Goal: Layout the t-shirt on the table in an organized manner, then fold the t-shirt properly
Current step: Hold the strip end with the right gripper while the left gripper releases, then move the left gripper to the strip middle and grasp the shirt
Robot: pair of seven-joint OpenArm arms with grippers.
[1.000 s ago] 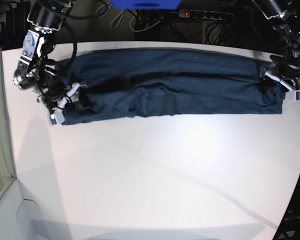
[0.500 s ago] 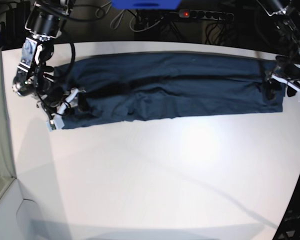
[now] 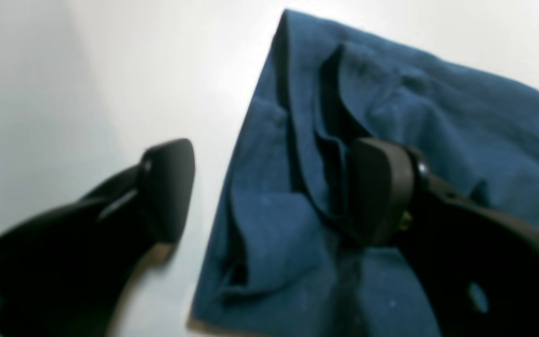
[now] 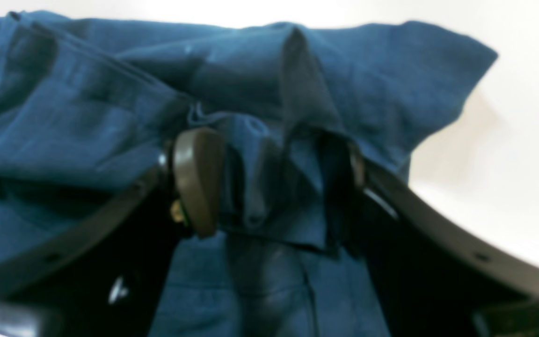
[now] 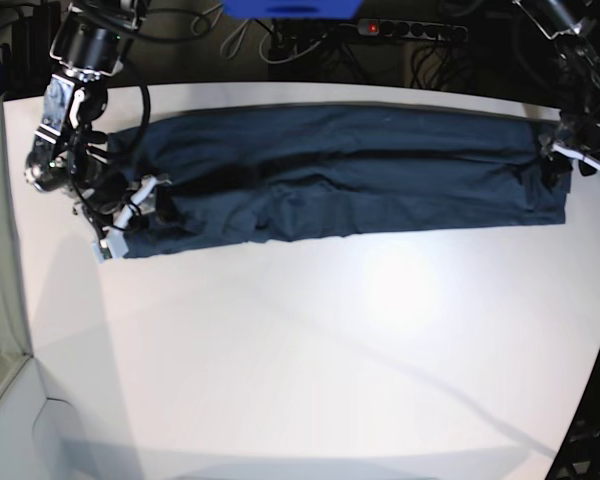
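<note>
Shirt: the t-shirt (image 5: 350, 175) lies as a long narrow band across the far part of the surface (image 5: 320, 350), folded lengthwise, with creases near the middle.
Left gripper (image 3: 269, 187): its fingers (image 3: 169, 187) are spread wide; one sits over bare surface, the other over the cloth, and the shirt's end edge runs between them. Nothing is pinched.
Right gripper (image 4: 274, 182): fingers (image 4: 199, 180) part open, with loose rumpled cloth between them, at the other end of the shirt.
Feel: soft, limp and light, I'd say; it sags and rumples wherever it isn't held, and it should slide easily on the smooth surface.
Grip advice: take it at the corners or end hems, catching all layers together. A pinch on the top layer alone would likely peel the fold open.
Risk: lifting one end alone probably drags and skews the band; both ends should rise together.
</note>
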